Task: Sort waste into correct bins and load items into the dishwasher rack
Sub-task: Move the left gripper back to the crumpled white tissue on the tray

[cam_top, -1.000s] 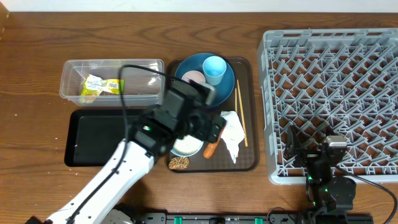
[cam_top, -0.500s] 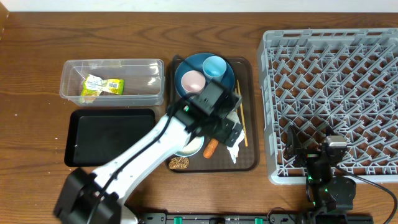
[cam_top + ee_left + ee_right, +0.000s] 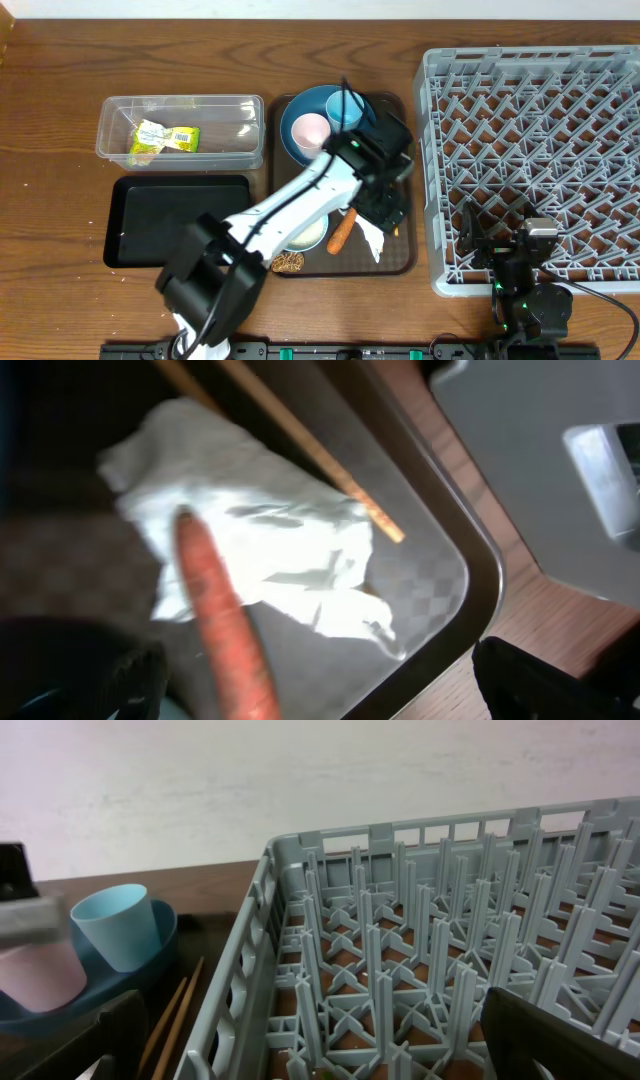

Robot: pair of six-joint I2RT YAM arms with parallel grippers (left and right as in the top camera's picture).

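Leave the tub (image 3: 180, 128) by the far left corner of the desk alone, wrapper (image 3: 165, 137) already in it, and likewise the bare black tray (image 3: 170, 218) just in front, towards the near edge. At mid-desk, on the brown tray (image 3: 345, 268), note the plate (image 3: 295, 110) carrying a pink cup (image 3: 310, 130) and a blue cup (image 3: 340, 112) on the far side, then bowl (image 3: 308, 238), cookie (image 3: 288, 262) and carrot (image 3: 341, 232) towards the near edge. Seems set for picking up the napkin (image 3: 260, 550), just right of the carrot and touching it, with the chopsticks (image 3: 300, 450) along its right side. Centre the left gripper (image 3: 388, 208), spread wide and holding nothing, over the thick middle of the crumple. Come straight down, pinch paper only, clear of carrot and sticks, then lift before swinging left, probably to the tub. At the right edge, leave the rack (image 3: 540, 120) and the right gripper (image 3: 315, 1040), also wide and empty over its near rim, out of it.
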